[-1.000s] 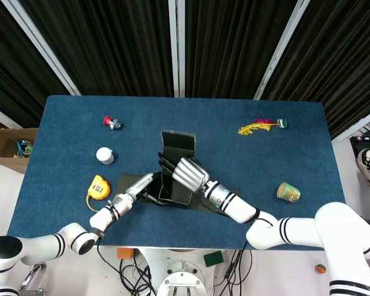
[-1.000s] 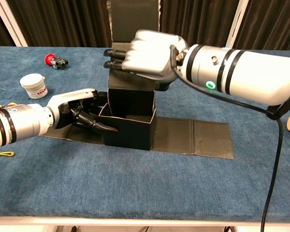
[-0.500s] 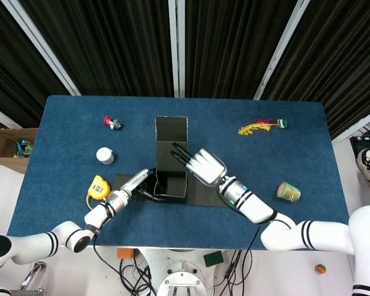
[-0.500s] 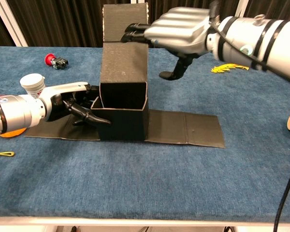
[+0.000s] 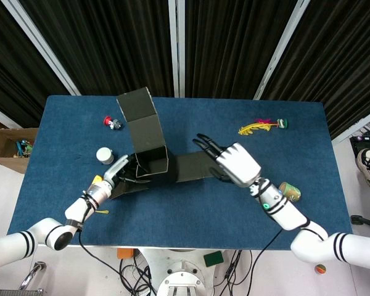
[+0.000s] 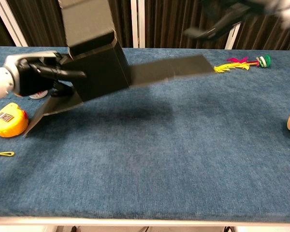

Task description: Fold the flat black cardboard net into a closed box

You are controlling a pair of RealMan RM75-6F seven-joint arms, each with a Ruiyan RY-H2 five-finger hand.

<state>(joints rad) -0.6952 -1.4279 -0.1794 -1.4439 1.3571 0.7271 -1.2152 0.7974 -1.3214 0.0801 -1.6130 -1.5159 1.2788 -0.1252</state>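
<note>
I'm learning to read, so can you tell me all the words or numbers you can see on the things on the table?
No words or numbers can be read here.
Yellow tape measure: it has a small label, too blurred to read.
White jar: no text can be made out.
Black cardboard net, gripped by the left hand: plain, no print.
Tipped cup: its markings are too small to read.

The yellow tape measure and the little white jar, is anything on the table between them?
No. In the head view, only bare blue table lies between the yellow tape measure and the white jar; the left hand sits just right of that gap.
</note>
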